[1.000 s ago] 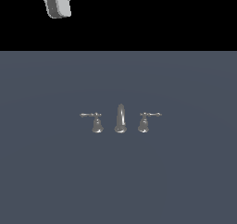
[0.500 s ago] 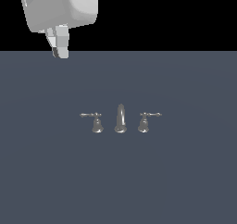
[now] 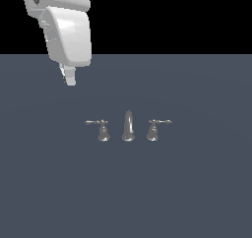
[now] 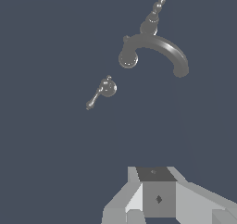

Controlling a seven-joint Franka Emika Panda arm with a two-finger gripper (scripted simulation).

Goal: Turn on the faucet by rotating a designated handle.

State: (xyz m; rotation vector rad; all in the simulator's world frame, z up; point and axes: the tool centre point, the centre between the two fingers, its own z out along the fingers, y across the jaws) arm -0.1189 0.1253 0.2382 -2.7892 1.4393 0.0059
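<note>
I see a flat dark grey tabletop (image 3: pixel 197 193) filling the lower scene. My white arm (image 3: pixel 66 30) hangs over its far edge toward the exterior view's left, the gripper (image 3: pixel 70 78) pointing down, well apart from the fittings. I cannot tell how wide the jaws stand; only grey finger blocks show in the wrist view. The faucet (image 3: pixel 128 128) stands mid-tabletop: arched spout (image 4: pixel 157 49) central, the handle (image 3: pixel 102 130) just beside it on the exterior view's left, its lever (image 3: pixel 92 122) pointing left. The mirror-image handle (image 3: pixel 153 129) stands on the spout's other side.
</note>
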